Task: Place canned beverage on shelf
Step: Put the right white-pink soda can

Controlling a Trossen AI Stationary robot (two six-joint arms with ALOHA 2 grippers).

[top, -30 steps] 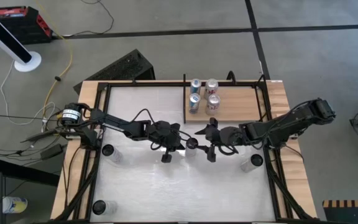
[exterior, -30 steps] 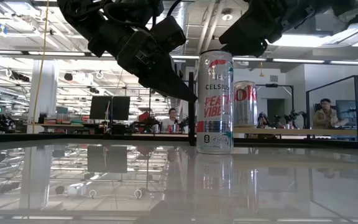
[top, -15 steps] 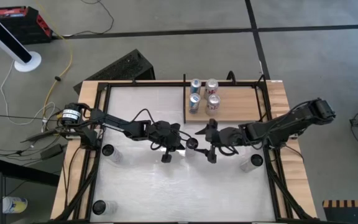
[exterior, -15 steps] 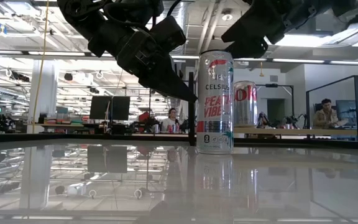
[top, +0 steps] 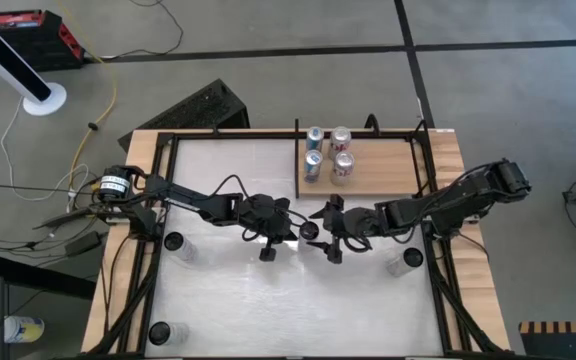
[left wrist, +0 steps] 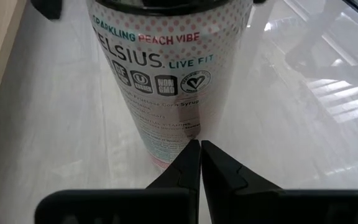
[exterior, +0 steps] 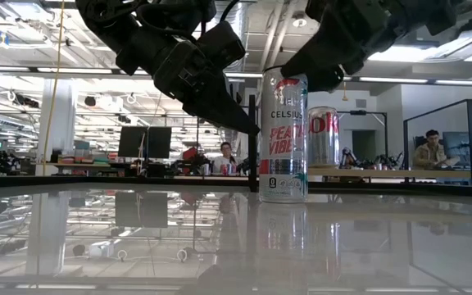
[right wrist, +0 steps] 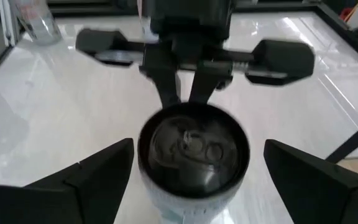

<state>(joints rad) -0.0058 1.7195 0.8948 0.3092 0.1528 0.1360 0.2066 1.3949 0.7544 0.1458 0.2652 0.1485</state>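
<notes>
Four cans point(top: 327, 151) crowd the shelf point(top: 378, 177); right tool point(top: 328, 231) gapes around the can point(top: 309, 230) (left tool point(top: 293, 229) shut, beside).

I count four cans point(top: 314, 135) standing on the shelf point(top: 378, 170) at the bench's point(top: 228, 300) far right corner, one can point(top: 309, 231) mid-bench, and three more cans point(top: 174, 243) near its edges.

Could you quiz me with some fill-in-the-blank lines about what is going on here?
1. The can between the two arms stands ____ on the table.
2. The shelf already holds ____ cans.
3. The left gripper has its fingers ____.
4. The right gripper has its fingers spread ____ on either side of the can.

Missing words: upright; four; shut; open
</notes>
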